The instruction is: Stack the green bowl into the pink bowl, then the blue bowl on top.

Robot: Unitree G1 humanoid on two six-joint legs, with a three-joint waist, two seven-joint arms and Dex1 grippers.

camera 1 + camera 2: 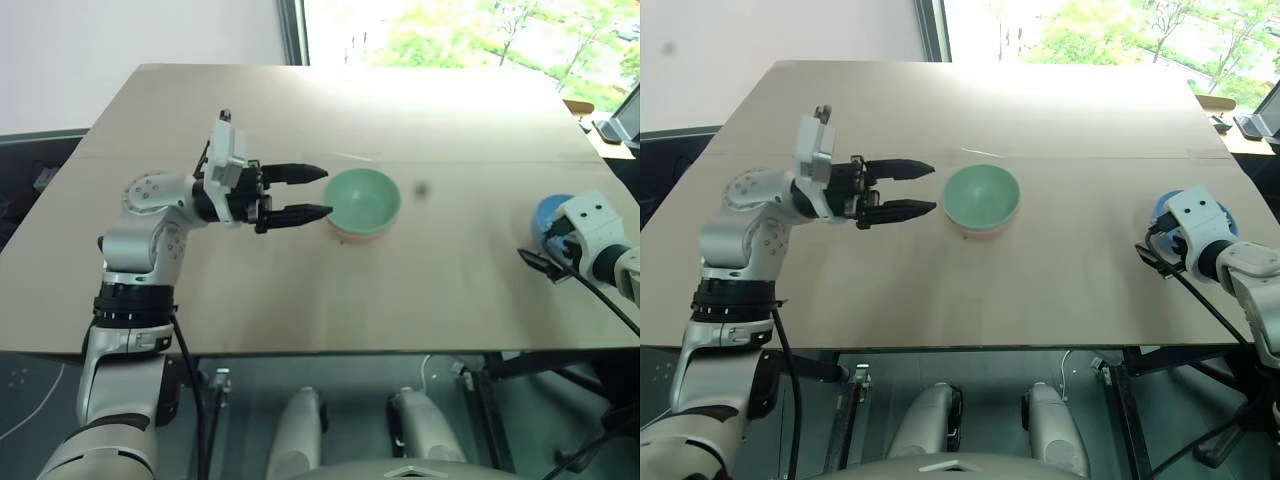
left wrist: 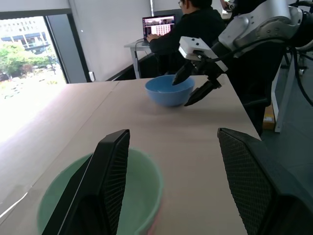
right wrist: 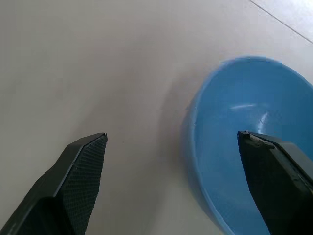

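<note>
The green bowl (image 1: 362, 198) sits nested inside the pink bowl (image 1: 357, 236) at the middle of the wooden table (image 1: 300, 300); only a strip of pink shows under the green rim. My left gripper (image 1: 327, 191) hovers just left of that pair, level, pointing at it, open and holding nothing. At the table's right edge is the blue bowl (image 3: 249, 142), upright. My right gripper (image 3: 171, 137) is open there, its jaws standing either side of the bowl's rim, one finger over the inside and one outside. The left wrist view also shows the blue bowl (image 2: 168, 93) with that gripper (image 2: 182, 93) at it.
A small dark smudge on the left eye's lens shows right of the stacked bowls. The table's right edge is close to the blue bowl. Beyond the table's right side a person (image 2: 195, 29) sits at a laptop. A window lies past the far edge.
</note>
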